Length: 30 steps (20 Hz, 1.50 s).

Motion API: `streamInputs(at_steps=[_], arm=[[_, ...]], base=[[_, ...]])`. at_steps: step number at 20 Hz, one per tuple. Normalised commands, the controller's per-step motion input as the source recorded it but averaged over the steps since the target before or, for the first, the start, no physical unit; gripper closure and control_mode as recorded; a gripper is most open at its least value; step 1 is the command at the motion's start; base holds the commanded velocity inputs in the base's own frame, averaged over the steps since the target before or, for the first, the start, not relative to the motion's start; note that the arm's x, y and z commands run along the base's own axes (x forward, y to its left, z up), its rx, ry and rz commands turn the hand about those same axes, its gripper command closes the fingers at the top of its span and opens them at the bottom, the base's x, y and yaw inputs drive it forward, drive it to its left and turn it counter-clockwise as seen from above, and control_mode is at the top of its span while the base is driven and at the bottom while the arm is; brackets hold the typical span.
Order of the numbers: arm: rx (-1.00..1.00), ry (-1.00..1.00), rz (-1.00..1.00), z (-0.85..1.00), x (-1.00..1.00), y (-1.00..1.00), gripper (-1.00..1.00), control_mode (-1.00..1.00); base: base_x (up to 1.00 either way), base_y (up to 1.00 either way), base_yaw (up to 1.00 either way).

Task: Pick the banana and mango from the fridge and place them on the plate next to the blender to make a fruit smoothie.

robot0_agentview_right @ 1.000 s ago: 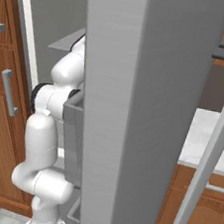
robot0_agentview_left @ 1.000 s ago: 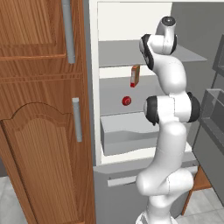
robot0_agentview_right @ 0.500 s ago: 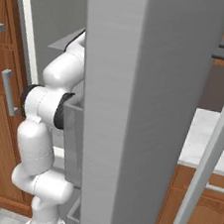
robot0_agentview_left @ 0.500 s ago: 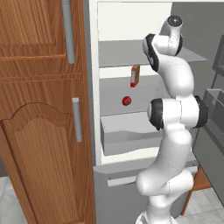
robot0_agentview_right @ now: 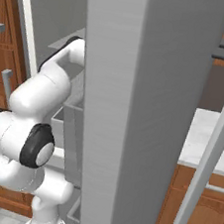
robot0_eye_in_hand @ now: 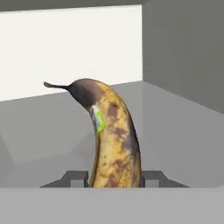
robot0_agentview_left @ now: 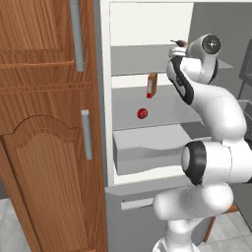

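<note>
1. The fridge [robot0_agentview_left: 147, 162] stands open, giving the arm reach to its shelves.
2. The mango [robot0_agentview_left: 142, 113] waits on the middle shelf.
3. The jaws press both sides of the banana [robot0_eye_in_hand: 114, 140], lifted off the top shelf and being drawn back out.

Even, shadowless rendered light, sharp throughout; the fridge [robot0_agentview_left: 147, 29] back wall glows brightest, its shelves faintly glossy.

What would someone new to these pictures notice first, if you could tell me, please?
In the hand view, a spotted yellow banana rises between the fingertips of the gripper, which looks closed on it above a grey fridge shelf. In the left base view, the white arm reaches into the open fridge, where a red mango and an orange carton sit on the middle shelf.
</note>
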Motion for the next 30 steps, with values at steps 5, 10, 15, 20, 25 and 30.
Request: streamInputs(at_steps=[5,10,15,20,25,30], arm=[[-0.02,-0.24,0.00,0.39,-1.00,0.57,1.00,-1.00],[0.00,-0.09,0.00,0.36,-1.00,0.55,1.00,-1.00],[0.02,0.09,0.00,0.34,-1.00,0.44,1.00,-1.00],[0.14,0.29,0.00,0.00,-1.00,0.27,1.00,-1.00],[0.10,0.30,0.00,-0.04,-1.00,0.23,1.00,-1.00],[0.11,0.35,0.02,-0.49,-0.87,0.07,1.00,-1.00]], base=[[0.00,0.00,0.00],[0.00,0.00,0.00],[0.00,0.00,0.00],[0.00,0.00,0.00],[0.00,0.00,0.00],[0.00,0.00,0.00]])
